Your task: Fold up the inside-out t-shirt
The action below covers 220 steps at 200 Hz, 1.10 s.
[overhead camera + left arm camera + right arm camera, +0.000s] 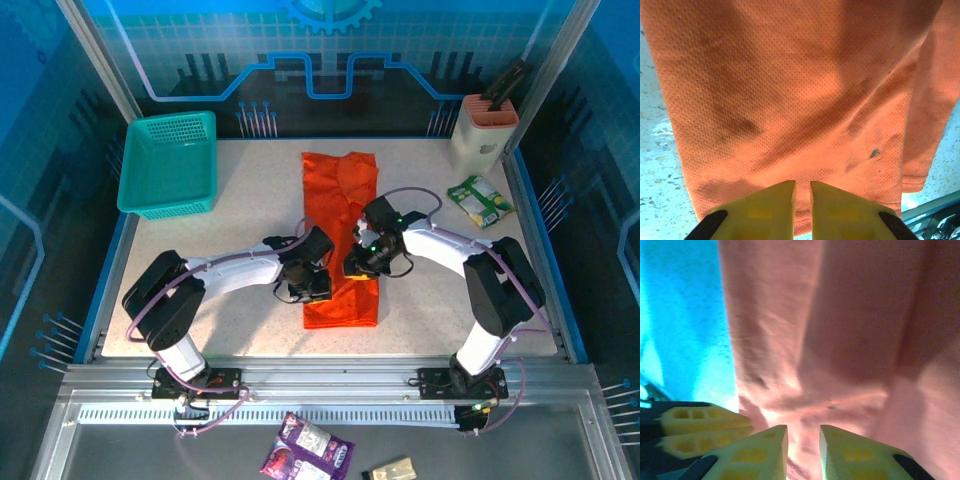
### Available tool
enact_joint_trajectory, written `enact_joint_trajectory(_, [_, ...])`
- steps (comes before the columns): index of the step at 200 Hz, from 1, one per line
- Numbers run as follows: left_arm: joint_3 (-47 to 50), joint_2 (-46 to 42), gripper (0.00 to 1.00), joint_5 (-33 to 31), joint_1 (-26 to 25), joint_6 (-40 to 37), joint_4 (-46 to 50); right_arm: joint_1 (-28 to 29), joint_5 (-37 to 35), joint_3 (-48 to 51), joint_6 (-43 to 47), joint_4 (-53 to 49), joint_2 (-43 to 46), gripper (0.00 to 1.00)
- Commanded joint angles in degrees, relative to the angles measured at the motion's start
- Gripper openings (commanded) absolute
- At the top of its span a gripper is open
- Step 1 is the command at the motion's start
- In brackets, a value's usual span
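Here, both arms bent inward over the orange t-shirt (338,180), left fingers (765,210) and right fingers (757,452) narrowly gapped, grip unclear.

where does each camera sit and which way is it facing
top external: above and behind the robot, looking down on the table, t-shirt, left arm and right arm.
left wrist: on the left arm, close over the t-shirt's edge; left end effector at the bottom.
right wrist: on the right arm, close against the t-shirt; right end effector at the bottom.
shared: both wrist views see the t-shirt.
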<state>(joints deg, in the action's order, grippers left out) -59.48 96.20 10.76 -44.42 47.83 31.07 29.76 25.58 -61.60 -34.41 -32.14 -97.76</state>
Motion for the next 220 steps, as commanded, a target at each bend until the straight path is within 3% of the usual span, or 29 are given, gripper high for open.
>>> enact_joint_trajectory(1, [-0.2,1.8,0.14,0.9,-0.1,-0.7,0.2,0.5,5.3,-0.1,-2.0,4.4,-2.8,0.24])
enact_joint_trajectory(36, [2.0,1.4,0.14,1.2,-0.1,-0.4,-0.6,0.2,4.6,1.3,-2.0,5.6,-6.4,0.23])
enact_joint_trajectory(75, [4.0,-0.7,0.14,1.3,0.8,0.1,-1.3,0.1,-1.4,1.7,-0.4,1.1,-9.4,0.2])
enact_joint_trajectory(106, [5.8,-3.8,0.15,1.6,1.9,0.5,-1.3,0.2,0.5,3.0,-1.5,0.6,-1.9,0.21])
enact_joint_trajectory(150, [9.7,-8.3,0.16,3.2,4.6,0.3,-1.7,0.3,-2.1,8.5,-2.0,-7.1,10.6,0.25])
enact_joint_trajectory(166, [10.5,-8.9,0.16,4.9,5.2,0.0,-3.0,0.4,0.7,13.2,-2.6,-6.5,14.1,0.25])
enact_joint_trajectory(197, [10.9,-8.3,0.16,6.1,5.2,-0.2,-4.3,4.0,12.5,19.5,-6.2,4.3,16.5,0.26])
enact_joint_trajectory(220, [11.6,-7.4,0.16,6.4,5.2,-0.1,-5.1,7.7,11.4,19.0,-7.1,6.5,13.7,0.26])
